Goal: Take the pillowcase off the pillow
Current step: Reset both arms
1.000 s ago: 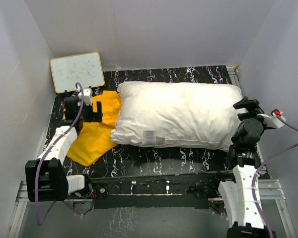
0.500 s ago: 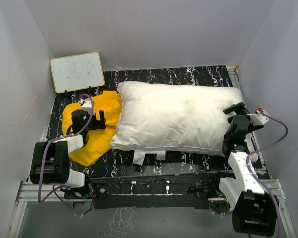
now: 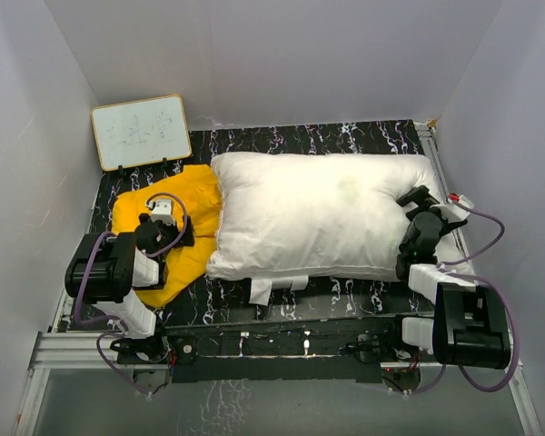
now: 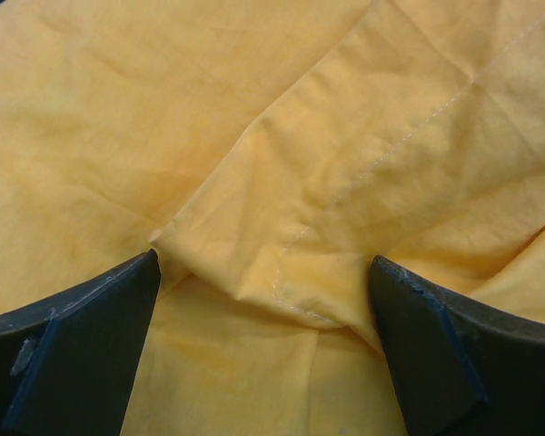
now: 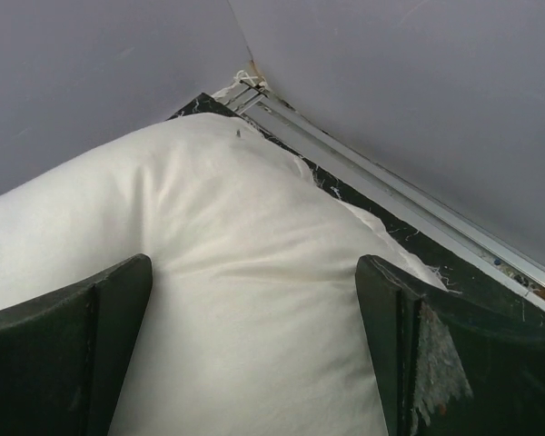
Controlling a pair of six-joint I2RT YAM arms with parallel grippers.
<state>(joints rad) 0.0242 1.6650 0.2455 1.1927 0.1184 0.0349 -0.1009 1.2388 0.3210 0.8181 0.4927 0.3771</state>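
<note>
The white pillow (image 3: 318, 213) lies bare across the middle of the black marbled table. The yellow pillowcase (image 3: 193, 195) lies crumpled to its left, off the pillow; its print is hidden. My left gripper (image 3: 174, 233) rests low over the pillowcase, open, with folded yellow fabric (image 4: 282, 209) lying loose between its fingers (image 4: 82, 336). My right gripper (image 3: 418, 204) is open at the pillow's right end. In the right wrist view the pillow (image 5: 245, 272) fills the space between the fingers (image 5: 418, 354), which do not clamp it.
A white-faced board (image 3: 142, 132) leans at the back left corner. White walls close in on three sides. A metal rail (image 5: 391, 195) runs along the table's right edge. White tags (image 3: 272, 289) hang from the pillow's near edge. Both arms are folded back near their bases.
Both arms have drawn back toward their bases and folded low. The left gripper came down onto the pillowcase. The pillow shifted slightly and its near tags swung out.
</note>
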